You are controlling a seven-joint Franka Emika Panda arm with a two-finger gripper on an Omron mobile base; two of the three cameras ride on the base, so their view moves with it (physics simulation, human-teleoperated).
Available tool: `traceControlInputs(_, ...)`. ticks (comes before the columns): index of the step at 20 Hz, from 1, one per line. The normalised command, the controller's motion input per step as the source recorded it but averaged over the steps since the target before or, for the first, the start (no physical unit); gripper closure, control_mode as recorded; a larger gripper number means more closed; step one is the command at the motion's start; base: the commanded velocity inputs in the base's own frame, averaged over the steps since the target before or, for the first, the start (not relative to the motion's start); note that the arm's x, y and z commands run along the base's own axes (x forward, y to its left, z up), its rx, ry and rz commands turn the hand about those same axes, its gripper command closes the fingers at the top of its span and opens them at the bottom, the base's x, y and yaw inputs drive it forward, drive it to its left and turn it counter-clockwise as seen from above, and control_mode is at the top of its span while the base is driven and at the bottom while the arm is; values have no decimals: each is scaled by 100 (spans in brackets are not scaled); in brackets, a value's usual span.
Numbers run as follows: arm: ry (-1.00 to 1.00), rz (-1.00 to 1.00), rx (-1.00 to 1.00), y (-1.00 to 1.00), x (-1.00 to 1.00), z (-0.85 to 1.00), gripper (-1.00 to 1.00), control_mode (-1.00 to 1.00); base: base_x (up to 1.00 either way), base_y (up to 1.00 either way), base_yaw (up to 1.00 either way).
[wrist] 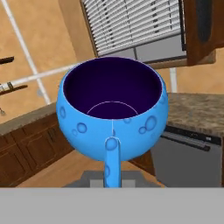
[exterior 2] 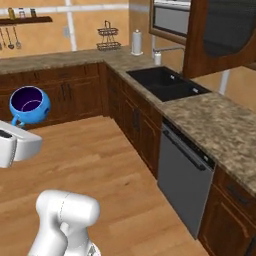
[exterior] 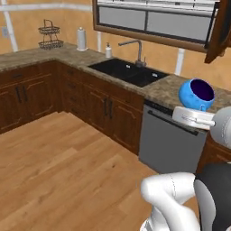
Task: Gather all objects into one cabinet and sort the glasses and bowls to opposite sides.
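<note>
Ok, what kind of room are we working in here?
A home kitchen, rendered. A black double sink with a faucet sits in the granite counter, a grey dishwasher is built in under it, and a paper towel roll stands in the corner. The gripper holds a blue mug in mid-air.

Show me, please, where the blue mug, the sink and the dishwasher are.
blue mug (exterior: 196, 94), left base view, outer wall.
sink (exterior 2: 167, 84), right base view, basin floor.
dishwasher (exterior 2: 184, 177), right base view, front panel.

black sink (exterior: 128, 72), paper towel roll (exterior: 81, 39), grey dishwasher (exterior 2: 184, 179), wire rack (exterior: 50, 35)
</note>
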Motion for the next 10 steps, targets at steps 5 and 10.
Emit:
traceControlInputs(5,0,0,0,0,0,0,100,100,80,-7,47)
traceControlInputs(10,0,0,0,0,0,0,100,100,92,-29,48)
